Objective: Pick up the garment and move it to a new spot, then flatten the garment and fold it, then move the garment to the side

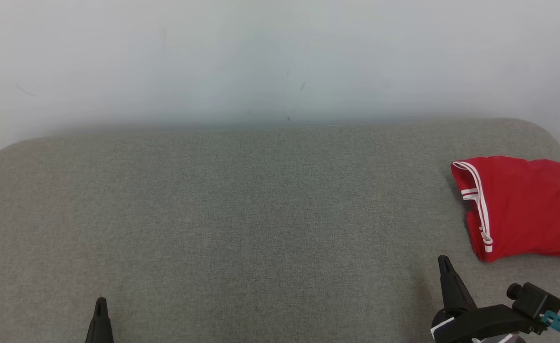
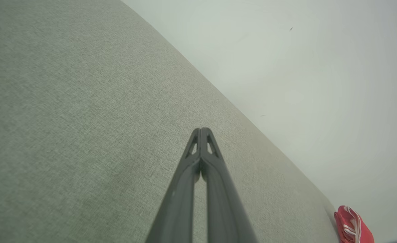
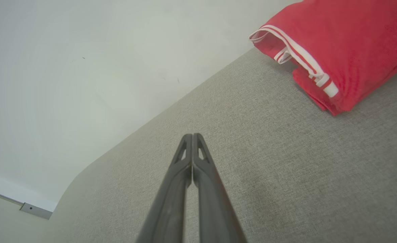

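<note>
The garment point(image 1: 523, 207) is red with white stripe trim, folded into a compact rectangle at the far right of the grey fabric surface point(image 1: 242, 214). It also appears as the garment point(image 3: 347, 50) at the upper right of the right wrist view and as the garment point(image 2: 353, 226) small at the lower right of the left wrist view. My right gripper point(image 1: 444, 261) is shut and empty, just left of and nearer than the garment, apart from it. My left gripper point(image 1: 101, 302) is shut and empty at the lower left, far from the garment. Their tips show closed as right gripper point(image 3: 192, 136) and left gripper point(image 2: 201, 129).
A pale wall point(image 1: 280, 57) rises directly behind the surface. The surface has rounded back corners, and its right edge lies just beyond the garment. A skirting strip point(image 3: 36, 211) shows low at the left of the right wrist view.
</note>
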